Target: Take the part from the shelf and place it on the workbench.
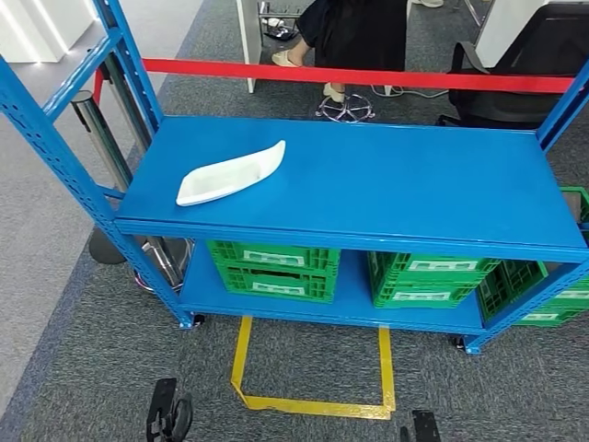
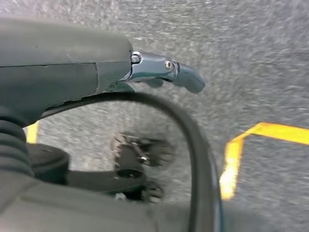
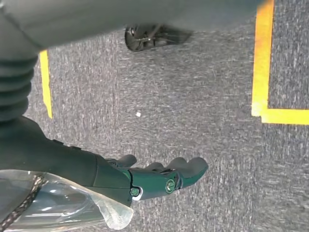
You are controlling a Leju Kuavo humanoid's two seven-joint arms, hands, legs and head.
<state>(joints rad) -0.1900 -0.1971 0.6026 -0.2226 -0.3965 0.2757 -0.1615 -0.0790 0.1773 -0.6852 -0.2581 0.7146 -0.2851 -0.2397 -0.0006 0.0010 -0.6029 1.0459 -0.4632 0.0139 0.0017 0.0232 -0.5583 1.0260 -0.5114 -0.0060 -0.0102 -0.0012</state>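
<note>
Ahead of the robot, the white part [image 1: 230,172] lay on the top deck of the blue shelf [image 1: 417,184], toward the deck's 9 o'clock end, its long axis running from about 8 o'clock to 2 o'clock with the pointed tip at the 2 o'clock end. Neither robot hand had reached it. The left robot hand [image 2: 165,70] hung beside the body over grey carpet [image 2: 255,58], fingers extended and holding nothing, as far as the blurred wrist view showed. The right robot hand [image 3: 160,179] likewise hung low over the carpet near the yellow floor tape [image 3: 262,58], fingers stretched out and apart, empty. From both, the part sat up and forward, at roughly 11 o'clock of the robot's centre line, which put the left arm nearer to it by judgement. Green crates [image 1: 274,269] filled the lower deck. A red barrier tape [image 1: 347,74] crossed behind the shelf, where a seated person's legs [image 1: 327,46] were visible.
</note>
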